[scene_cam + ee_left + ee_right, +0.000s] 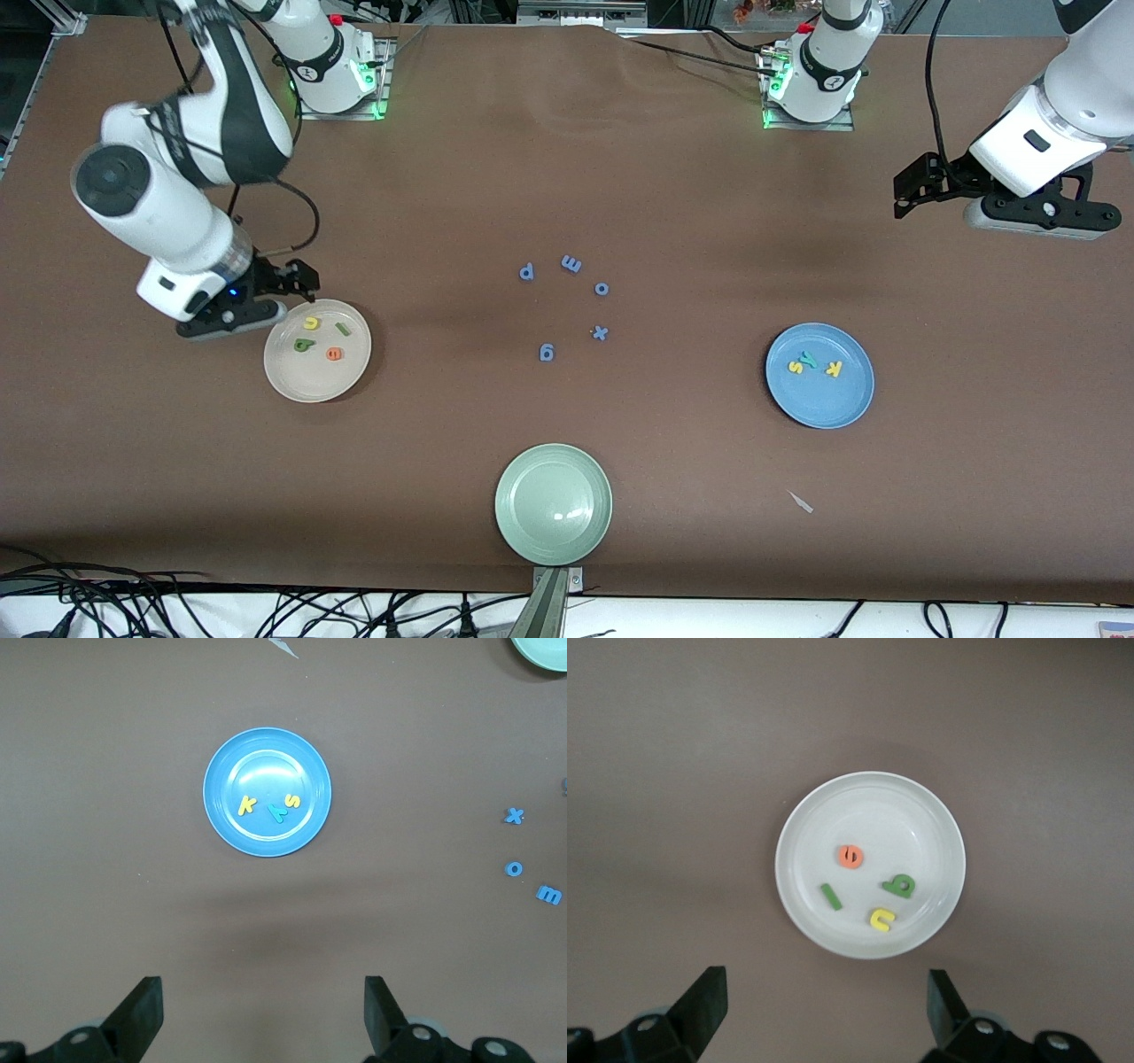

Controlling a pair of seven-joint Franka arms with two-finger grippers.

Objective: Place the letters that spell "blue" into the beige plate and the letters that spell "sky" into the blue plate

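Brown tabletop (567, 177) carries three plates and a loose cluster of blue letters.

Right arm comes in from its base; right end effector (297, 279) hangs just over the rim of the beige plate (292, 377), at the right arm's end of the tabletop. Fingers spread wide, nothing between them; the right wrist view shows both tips (700, 997) apart with bare tabletop in the gap.

Left arm waits, raised at the left arm's end; left end effector (912, 186) over bare tabletop, well apart from the blue plate (819, 408). Fingers open and empty, also seen in the left wrist view (142, 1010).

Pale green plate (553, 532) sits nearest the front camera, mid-tabletop, with nothing in it.

Beige plate holds all four of the "blue" set, flat and apart from each other: olive-green b (305, 345), yellow u (311, 322), green l (342, 329), orange e (334, 354).

Blue plate holds the "sky" set in a row: yellow s (795, 365), teal y (806, 359) touching or overlapping the s, yellow k (834, 368) just beside.

Blue letters lie mid-tabletop between the two plates: p (527, 271), m (571, 263), o (601, 288), x (600, 333), g (547, 353).

Small pale scrap (802, 502) lies near the blue plate, nearer the front camera.
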